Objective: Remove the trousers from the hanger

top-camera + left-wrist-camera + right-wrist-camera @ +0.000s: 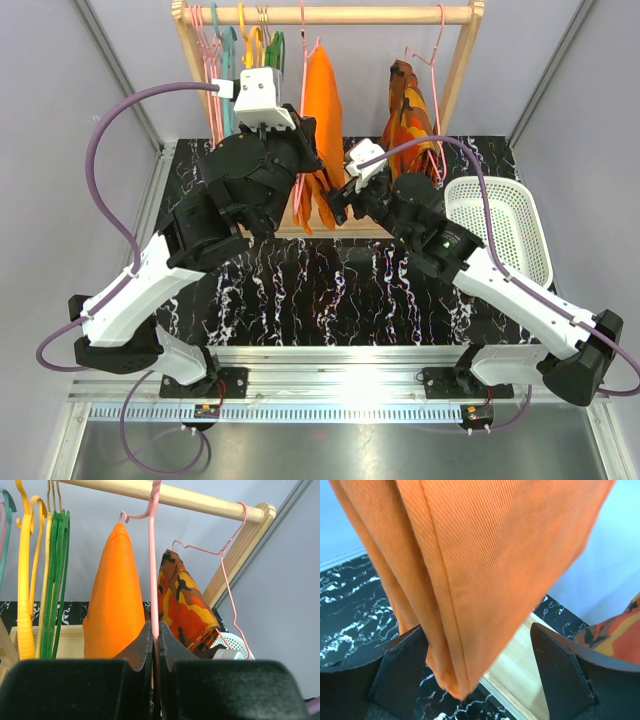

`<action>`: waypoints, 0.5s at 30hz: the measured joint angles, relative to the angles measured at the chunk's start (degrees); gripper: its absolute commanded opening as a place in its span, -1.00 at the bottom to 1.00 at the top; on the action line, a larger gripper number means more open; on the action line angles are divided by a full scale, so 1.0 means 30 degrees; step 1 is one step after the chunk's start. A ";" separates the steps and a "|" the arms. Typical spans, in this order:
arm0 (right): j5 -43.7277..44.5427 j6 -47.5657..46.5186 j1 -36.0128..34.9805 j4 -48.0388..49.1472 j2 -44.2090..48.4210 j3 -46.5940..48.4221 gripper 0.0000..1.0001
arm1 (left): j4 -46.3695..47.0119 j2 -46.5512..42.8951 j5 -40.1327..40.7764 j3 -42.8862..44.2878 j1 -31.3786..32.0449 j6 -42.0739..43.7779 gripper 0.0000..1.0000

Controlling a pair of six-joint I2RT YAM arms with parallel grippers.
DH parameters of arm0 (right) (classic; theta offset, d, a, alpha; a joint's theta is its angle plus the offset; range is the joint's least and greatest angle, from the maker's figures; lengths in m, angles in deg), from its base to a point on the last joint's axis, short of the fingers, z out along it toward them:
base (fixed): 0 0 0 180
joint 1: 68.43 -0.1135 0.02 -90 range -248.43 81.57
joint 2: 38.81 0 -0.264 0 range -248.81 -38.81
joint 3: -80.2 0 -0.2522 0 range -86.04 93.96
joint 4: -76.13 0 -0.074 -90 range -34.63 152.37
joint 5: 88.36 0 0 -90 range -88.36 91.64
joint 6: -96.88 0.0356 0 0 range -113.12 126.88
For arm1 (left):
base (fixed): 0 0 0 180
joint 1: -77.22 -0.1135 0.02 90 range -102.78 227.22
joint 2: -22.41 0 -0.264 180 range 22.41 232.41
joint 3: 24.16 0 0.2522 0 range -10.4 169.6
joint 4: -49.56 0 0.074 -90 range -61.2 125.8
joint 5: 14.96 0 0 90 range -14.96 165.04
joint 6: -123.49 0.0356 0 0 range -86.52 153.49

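The plain orange trousers (322, 100) hang limp over the pale-pink wire hanger (303, 60), whose hook is on the wooden rail. In the left wrist view the hanger's wire (154, 580) runs straight down between the jaws of my left gripper (156, 629), which is shut on it, with the trousers (115, 595) just to its left. My right gripper (477, 627) is open, and the trousers' lower end (485, 555) hangs between its fingers, nearer the left finger (402, 665). From above, that gripper (338, 205) sits at the trousers' bottom edge.
A camouflage garment (408, 115) hangs on a second pink hanger (432, 50) to the right. Green and yellow hangers (262, 45) crowd the rail's (380, 14) left end. A white basket (500, 225) stands at the right. The rack's wooden base (350, 228) lies under the garments.
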 measured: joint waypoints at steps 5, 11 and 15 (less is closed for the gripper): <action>0.0379 -0.0656 -0.0015 -0.0648 0.0080 0.0015 0.75 | 0.0036 0.0007 0.0291 0.0000 0.0000 0.0138 -1.00; 0.0845 -0.0860 -0.0029 -0.0656 0.0073 0.0015 0.73 | 0.0022 0.0022 0.0313 0.0000 0.0000 0.0051 -1.00; 0.0750 -0.0495 -0.0029 -0.0270 -0.0204 0.0328 0.73 | 0.0036 0.0022 0.0313 0.0000 0.0000 -0.0073 -1.00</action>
